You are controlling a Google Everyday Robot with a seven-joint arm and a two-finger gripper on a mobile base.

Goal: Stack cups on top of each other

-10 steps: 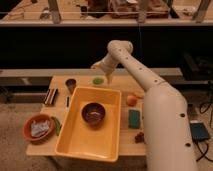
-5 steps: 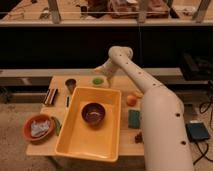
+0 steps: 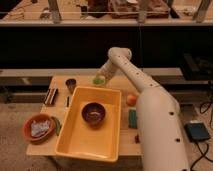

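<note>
You're in a lab or workshop: cluttered benches (image 3: 135,9) behind, cables (image 3: 205,107) and a box (image 3: 198,132) on the floor (image 3: 14,131), end effector (image 3: 101,78) at the far edge of the worktop (image 3: 59,85).

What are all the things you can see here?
table: one, light wood, middle
tray: one, yellow, on the table
bowl: one, dark brown, in the tray
green cup: one, light green, behind the tray
dark cup: one, dark, table's back left
orange bowl: one, orange, front left, holding cloth
round thing: one, orange, right of tray
block: one, green, right of tray
arm: one, white, reaching from the right
pincer: one, pale, at the green cup
</note>
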